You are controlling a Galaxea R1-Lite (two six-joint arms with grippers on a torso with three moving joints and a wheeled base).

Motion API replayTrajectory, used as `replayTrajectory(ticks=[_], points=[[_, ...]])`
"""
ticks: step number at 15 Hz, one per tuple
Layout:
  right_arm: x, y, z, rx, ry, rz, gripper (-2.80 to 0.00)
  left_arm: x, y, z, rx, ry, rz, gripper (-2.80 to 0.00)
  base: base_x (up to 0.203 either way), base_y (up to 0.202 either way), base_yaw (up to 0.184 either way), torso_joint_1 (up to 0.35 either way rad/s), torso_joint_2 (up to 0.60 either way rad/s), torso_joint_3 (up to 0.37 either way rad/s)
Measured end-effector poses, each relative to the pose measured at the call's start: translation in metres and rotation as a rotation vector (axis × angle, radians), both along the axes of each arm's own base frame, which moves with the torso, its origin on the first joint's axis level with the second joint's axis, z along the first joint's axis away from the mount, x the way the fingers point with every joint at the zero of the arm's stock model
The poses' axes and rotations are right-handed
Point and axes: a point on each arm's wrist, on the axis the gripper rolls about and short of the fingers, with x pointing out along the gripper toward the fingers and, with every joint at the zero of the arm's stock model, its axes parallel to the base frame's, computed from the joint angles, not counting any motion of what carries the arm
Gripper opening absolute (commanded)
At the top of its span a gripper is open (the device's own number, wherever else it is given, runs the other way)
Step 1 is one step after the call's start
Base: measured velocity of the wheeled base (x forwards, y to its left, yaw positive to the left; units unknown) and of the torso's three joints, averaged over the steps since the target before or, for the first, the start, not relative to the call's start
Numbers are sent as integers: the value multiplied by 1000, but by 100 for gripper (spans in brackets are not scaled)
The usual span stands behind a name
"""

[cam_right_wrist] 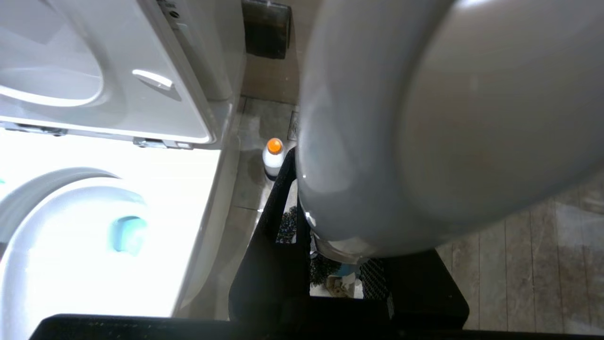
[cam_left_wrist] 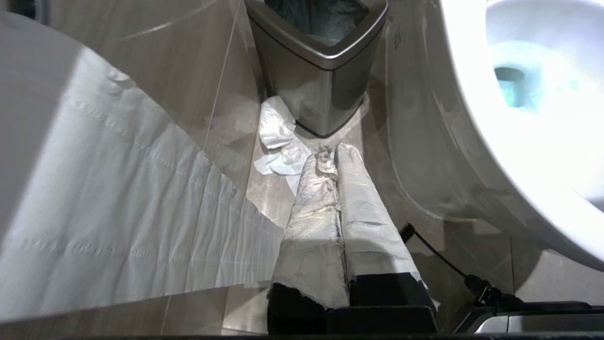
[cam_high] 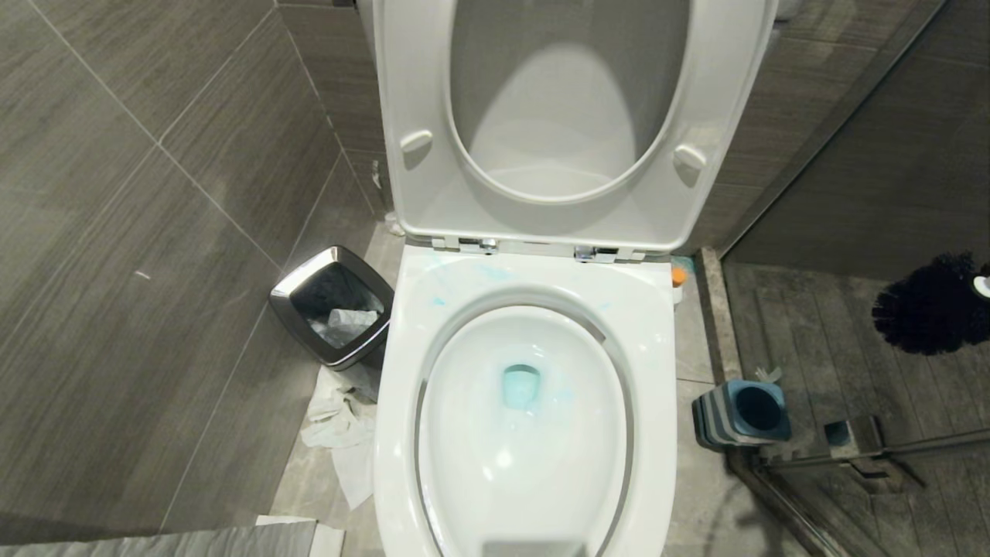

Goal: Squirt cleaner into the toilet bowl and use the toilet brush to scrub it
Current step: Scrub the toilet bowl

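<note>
Holding the toilet brush [cam_high: 932, 305] by its grey handle, right gripper [cam_right_wrist: 347, 278] clamps it off the toilet bowl's [cam_high: 657, 325] right side. Cleaner [cam_high: 520, 387] tints the drain water. Left gripper [cam_left_wrist: 336, 156] closed, empty.

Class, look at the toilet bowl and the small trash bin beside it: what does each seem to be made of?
Toilet bowl: probably glazed white ceramic, given its glossy highlights. Trash bin: likely brushed or polished metal, given its shiny silver rim and reflective sides.

Head camera above toilet bowl [cam_high: 526, 433]; low flanking wrist cameras sharing it.
</note>
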Motion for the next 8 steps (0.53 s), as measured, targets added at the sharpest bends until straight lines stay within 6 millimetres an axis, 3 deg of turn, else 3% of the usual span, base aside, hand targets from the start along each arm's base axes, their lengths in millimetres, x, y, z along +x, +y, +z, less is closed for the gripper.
replayTrajectory(ticks=[8], points=[[7,-1,-8,11,38,4,-280,0,0,0,0,0,0,-280,0,0,0,1,4,200]])
